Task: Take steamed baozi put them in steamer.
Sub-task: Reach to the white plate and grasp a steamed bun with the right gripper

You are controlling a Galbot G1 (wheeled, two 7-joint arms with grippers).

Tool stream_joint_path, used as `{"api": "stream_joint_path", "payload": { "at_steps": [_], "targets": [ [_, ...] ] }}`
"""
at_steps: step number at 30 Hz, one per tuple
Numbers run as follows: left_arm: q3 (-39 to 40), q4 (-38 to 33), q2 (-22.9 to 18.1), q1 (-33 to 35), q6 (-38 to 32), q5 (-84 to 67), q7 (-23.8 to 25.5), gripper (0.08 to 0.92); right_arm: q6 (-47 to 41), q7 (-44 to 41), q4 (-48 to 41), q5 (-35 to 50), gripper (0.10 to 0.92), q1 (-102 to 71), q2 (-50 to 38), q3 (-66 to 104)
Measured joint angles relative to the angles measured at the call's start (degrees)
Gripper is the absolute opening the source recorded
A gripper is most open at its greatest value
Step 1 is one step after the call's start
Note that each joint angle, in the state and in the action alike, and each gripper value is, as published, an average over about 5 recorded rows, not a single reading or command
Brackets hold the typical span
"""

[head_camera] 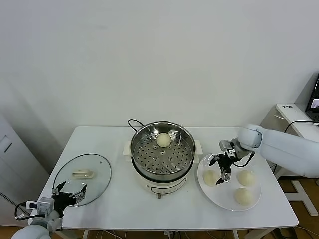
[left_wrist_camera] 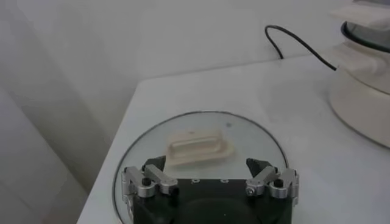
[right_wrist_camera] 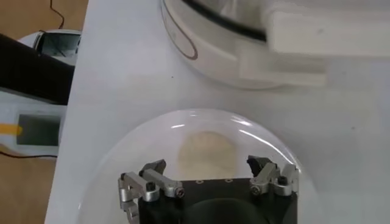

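Counter (head_camera: 119, 209) first: one white top carries everything, laid out so the right arm has a short reach from supply to target. One steamer (head_camera: 162, 154) stands at the middle on its white base, uncovered, which leaves the perforated tray free to receive buns. One glass lid (head_camera: 84, 177) lies flat at the robot's left, out of the way. One white plate (head_camera: 207, 188) sits just right of the steamer as the supply. Baozi count four: one (head_camera: 163, 140) already rests on the tray at its far side, three wait on the plate (head_camera: 211, 177) (head_camera: 246, 177) (head_camera: 243, 195). The right gripper (head_camera: 222, 169) hangs over the bun nearest the steamer, jaws spread wide on either side and holding nothing, probably lining up a pick. The left gripper (head_camera: 70, 191) idles above the lid's near edge, jaws likewise parted and empty.
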Motion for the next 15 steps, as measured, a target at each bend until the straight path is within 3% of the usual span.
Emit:
{"api": "stream_joint_path", "payload": {
  "at_steps": [7, 15],
  "targets": [
    [0.0, -0.4, -0.1, 0.1, 0.0, 0.0, 0.0, 0.823, -0.6, 1.0, -1.7, -1.0, 0.791, -3.4, 1.1, 2.3],
    [0.0, -1.3, -0.4, 0.2, 0.3, 0.0, -0.1, 0.823, -1.2, 1.4, -1.9, -1.2, 0.578, -4.4, 0.6, 3.5]
  ]
}}
